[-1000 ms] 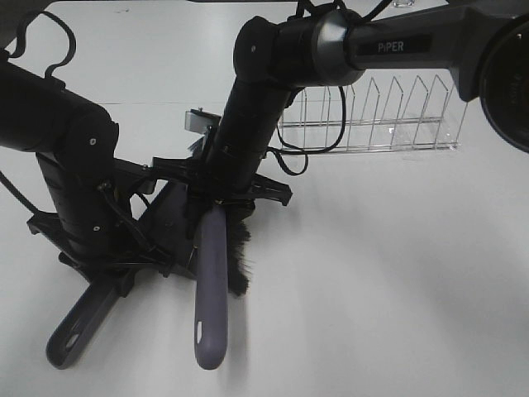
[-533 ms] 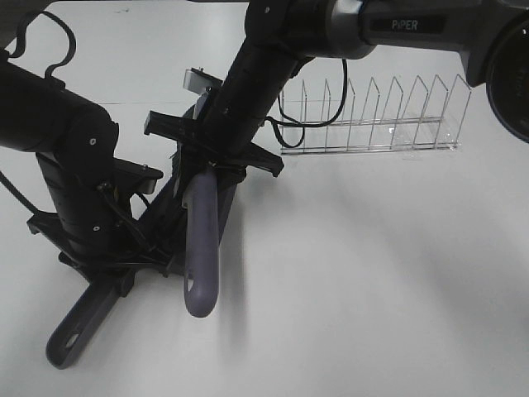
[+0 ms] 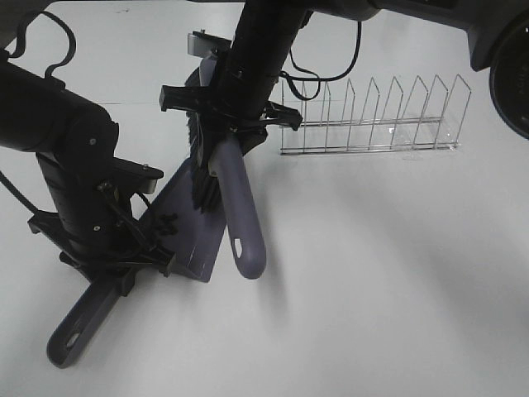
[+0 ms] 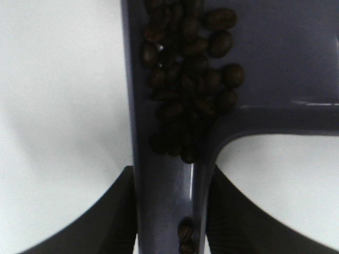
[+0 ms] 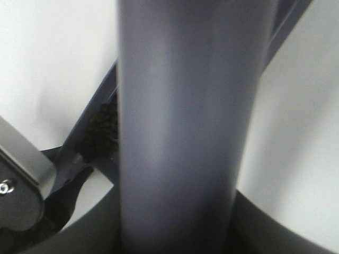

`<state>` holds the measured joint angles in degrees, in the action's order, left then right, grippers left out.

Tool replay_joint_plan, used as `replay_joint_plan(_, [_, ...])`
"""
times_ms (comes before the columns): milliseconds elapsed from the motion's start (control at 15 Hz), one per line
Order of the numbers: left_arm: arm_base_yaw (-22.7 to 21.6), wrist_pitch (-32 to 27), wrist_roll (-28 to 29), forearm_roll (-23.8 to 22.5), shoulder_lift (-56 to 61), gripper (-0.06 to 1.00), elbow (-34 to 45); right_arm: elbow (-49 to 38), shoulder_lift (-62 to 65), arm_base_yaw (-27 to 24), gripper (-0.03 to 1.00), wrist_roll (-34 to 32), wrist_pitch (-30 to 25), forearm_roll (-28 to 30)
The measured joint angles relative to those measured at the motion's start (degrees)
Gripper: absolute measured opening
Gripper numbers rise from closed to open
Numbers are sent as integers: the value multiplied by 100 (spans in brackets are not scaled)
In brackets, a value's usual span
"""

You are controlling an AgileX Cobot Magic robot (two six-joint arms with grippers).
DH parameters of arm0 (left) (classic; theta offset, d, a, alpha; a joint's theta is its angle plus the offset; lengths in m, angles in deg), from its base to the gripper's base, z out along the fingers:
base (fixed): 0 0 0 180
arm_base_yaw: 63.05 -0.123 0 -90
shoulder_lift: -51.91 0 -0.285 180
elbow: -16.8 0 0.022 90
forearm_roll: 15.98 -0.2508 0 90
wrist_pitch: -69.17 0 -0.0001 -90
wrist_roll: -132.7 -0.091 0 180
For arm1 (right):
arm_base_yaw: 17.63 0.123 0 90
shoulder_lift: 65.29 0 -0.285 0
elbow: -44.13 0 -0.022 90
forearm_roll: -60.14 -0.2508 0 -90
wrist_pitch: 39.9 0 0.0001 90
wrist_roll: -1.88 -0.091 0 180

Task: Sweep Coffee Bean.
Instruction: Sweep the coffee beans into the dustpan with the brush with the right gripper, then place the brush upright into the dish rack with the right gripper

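Observation:
The purple-grey dustpan [image 3: 188,222] lies on the white table, mouth toward the far side. My left gripper [image 3: 122,269] is shut on its handle [image 3: 74,335]. The coffee beans [image 3: 168,224] sit as a small dark cluster inside the pan. In the left wrist view they are piled [image 4: 190,79] in the pan's rear corner by the handle [image 4: 164,201], with my gripper [image 4: 169,222] closed around it. My right gripper [image 3: 233,124] is shut on the brush [image 3: 242,219] and holds it tilted above the pan's far edge, black bristles [image 3: 203,184] hanging over the pan. The brush handle [image 5: 180,121] fills the right wrist view.
A clear wire rack [image 3: 372,120] stands at the back right, just behind my right arm. The left arm's black body [image 3: 74,165] stands over the pan's left side. Bare white table [image 3: 388,289] lies to the right and front.
My right arm has lifted the brush and drawn it back toward the far side. Its handle has swung right. The pan's floor and beans now show.

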<state>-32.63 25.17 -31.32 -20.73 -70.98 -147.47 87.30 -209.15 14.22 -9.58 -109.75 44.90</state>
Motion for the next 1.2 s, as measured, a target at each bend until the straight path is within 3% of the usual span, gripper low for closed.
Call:
replay_joint_plan(467, [0, 11, 0, 34, 0, 33, 0, -201, 871, -6, 31, 63, -23, 894])
replay_joint_plan(933, [0, 23, -23, 166, 0, 33, 0, -2819, 2555, -86, 31, 115, -46, 1696])
replay_joint_plan(1200, [0, 23, -149, 321, 0, 33, 0, -3667, 2853, -1026, 31, 246, -74, 1765])
